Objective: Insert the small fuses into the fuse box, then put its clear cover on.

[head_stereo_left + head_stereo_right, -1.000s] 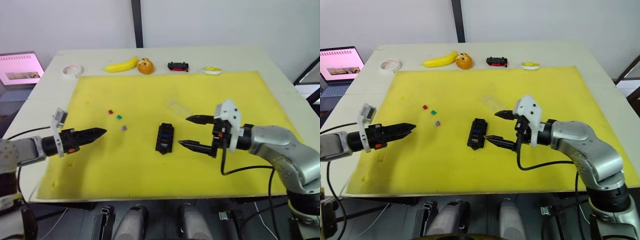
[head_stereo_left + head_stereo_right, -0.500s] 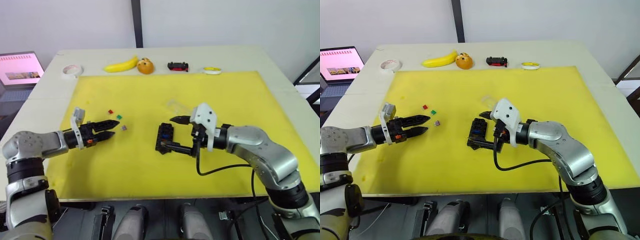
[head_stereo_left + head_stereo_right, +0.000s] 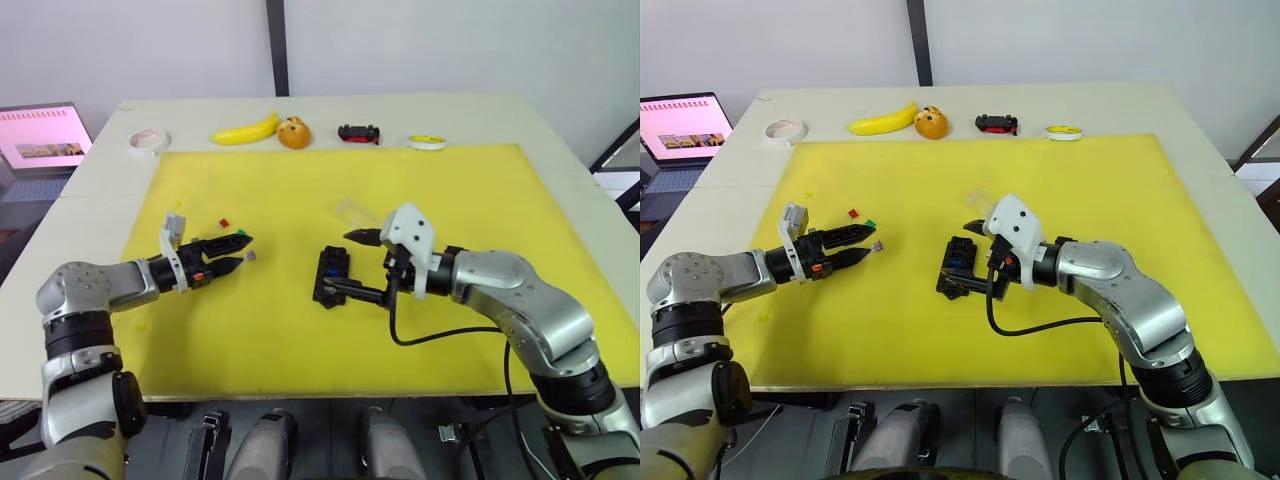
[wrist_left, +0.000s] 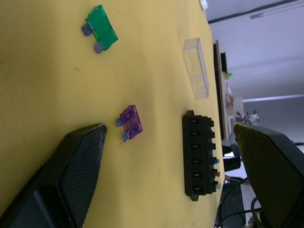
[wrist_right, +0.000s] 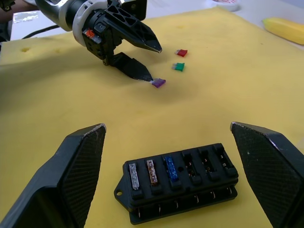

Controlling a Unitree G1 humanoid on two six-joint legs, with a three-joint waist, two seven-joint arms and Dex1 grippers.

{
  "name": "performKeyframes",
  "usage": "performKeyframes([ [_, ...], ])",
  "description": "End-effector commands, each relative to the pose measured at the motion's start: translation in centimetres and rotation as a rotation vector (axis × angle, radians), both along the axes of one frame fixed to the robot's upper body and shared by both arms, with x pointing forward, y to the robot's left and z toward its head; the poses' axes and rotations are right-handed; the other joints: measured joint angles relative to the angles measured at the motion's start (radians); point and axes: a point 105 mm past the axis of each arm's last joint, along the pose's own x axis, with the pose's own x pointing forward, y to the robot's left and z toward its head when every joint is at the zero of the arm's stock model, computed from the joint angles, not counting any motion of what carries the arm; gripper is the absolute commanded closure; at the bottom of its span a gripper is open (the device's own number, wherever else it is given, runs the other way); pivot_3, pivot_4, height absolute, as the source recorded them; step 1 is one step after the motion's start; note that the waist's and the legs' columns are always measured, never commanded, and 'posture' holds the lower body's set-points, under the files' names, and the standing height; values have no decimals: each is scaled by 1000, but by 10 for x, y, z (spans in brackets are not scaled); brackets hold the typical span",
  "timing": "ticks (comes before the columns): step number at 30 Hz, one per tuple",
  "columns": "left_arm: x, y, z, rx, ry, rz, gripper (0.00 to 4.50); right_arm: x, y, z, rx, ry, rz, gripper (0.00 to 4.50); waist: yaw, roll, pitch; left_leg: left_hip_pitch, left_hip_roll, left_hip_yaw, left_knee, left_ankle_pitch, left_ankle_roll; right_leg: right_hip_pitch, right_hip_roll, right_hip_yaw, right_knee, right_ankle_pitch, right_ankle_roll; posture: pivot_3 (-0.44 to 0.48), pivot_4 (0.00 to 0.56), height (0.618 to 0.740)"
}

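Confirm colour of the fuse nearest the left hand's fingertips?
Purple fuse, clearest in the left wrist view, lying on the yellow mat.

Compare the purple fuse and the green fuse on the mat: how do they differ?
The purple fuse sits at the open left gripper's fingertips; the green fuse lies farther off, untouched. Purple is nearer the fuse box than green. Both lie flat on the yellow mat, same blade shape, not yet inserted.
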Motion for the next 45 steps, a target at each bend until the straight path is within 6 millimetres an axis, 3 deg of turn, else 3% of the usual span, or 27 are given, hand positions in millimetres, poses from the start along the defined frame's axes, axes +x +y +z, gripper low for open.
performKeyframes([
  [1, -1, -11, -11, -4, 53, -30, 0, 0, -2, 10, 7, -44, -6, 55, 0, 0, 0, 0, 0, 0, 0, 0, 0, 0, 0, 0, 0, 0, 0, 0, 150, 740],
  [27, 1, -41, -22, -58, 105, -102, 0, 0, -4, 8, -8, -39, -21, 55, 22, 0, -1, 0, -3, -1, 0, 0, 0, 2, -2, -1, 0, 0, 0, 0, 150, 740],
  [30, 0, -40, -25, -42, 108, -96, 826, -1, -5, 8, -11, -38, -21, 0, 22, 0, -1, 0, -3, -2, 0, 0, 0, 2, -3, -1, 0, 0, 0, 0, 150, 740],
  [41, 2, -41, -27, -38, 110, -86, 826, -1, -6, 7, -17, -37, -25, 0, 21, 0, -1, 0, -3, -2, 0, 0, 1, 2, -3, -1, 0, 0, 0, 0, 150, 740],
  [44, 2, -40, -27, -39, 106, -81, 1691, -1, -6, 7, -19, -36, -26, 0, 21, 0, -1, 0, -4, -2, 0, 0, 1, 2, -3, -1, -1, 0, 0, 0, 150, 740],
  [45, 2, -40, -27, -38, 106, -81, 2200, -1, -6, 7, -19, -35, -26, 0, 21, 0, -1, 0, -3, -2, 0, 0, 1, 2, -3, -1, -1, 0, 0, 0, 150, 740],
])
